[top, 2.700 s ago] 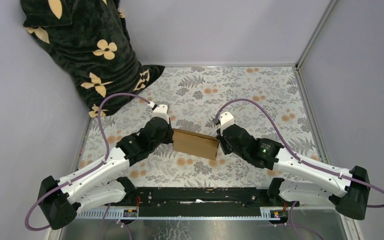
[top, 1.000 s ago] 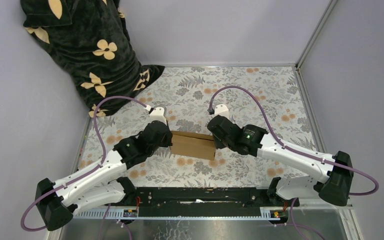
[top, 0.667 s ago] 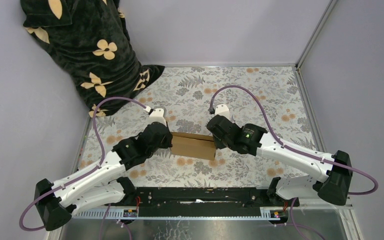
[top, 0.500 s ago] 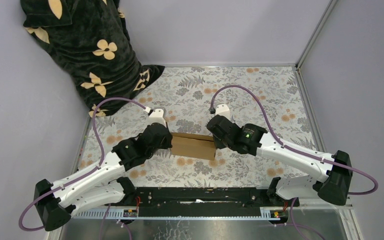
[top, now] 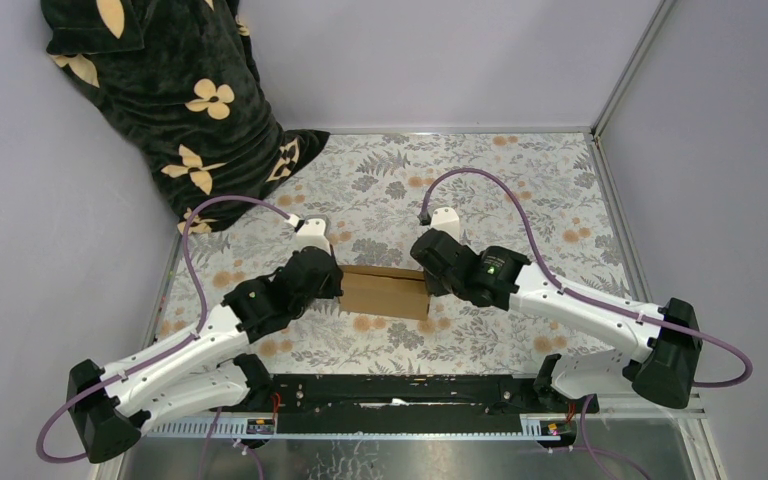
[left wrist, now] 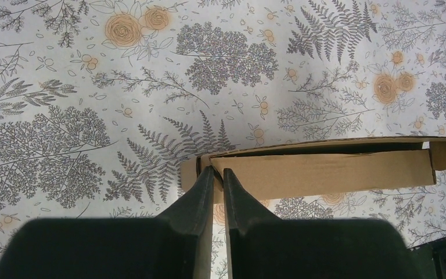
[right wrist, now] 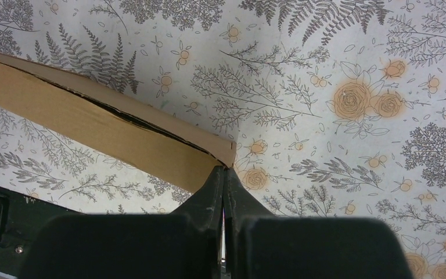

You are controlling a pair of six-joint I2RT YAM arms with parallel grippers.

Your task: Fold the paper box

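Observation:
The paper box point(top: 388, 292) is a shallow brown cardboard box lying on the floral cloth mid-table, its lid nearly down with a dark slit left along the top edge point(left wrist: 325, 148). My left gripper point(top: 341, 285) is at its left end. In the left wrist view the left gripper point(left wrist: 218, 170) is shut on the box's end wall, and a strip of cardboard shows between the fingers. My right gripper point(top: 426, 287) is at the right end. In the right wrist view the box point(right wrist: 81, 119) runs off to the left, and the right gripper point(right wrist: 225, 169) is shut, its tips touching the box's corner with nothing between them.
A dark blanket with beige flowers point(top: 170, 100) is heaped in the back left corner. Grey walls close in the left, back and right sides, with a metal post point(top: 625, 80) at the back right. A black rail point(top: 400, 390) runs along the near edge between the arm bases.
The right arm has turned its wrist, which still sits over the box's right end. The left arm has drawn slightly toward the near edge. The box has barely moved.

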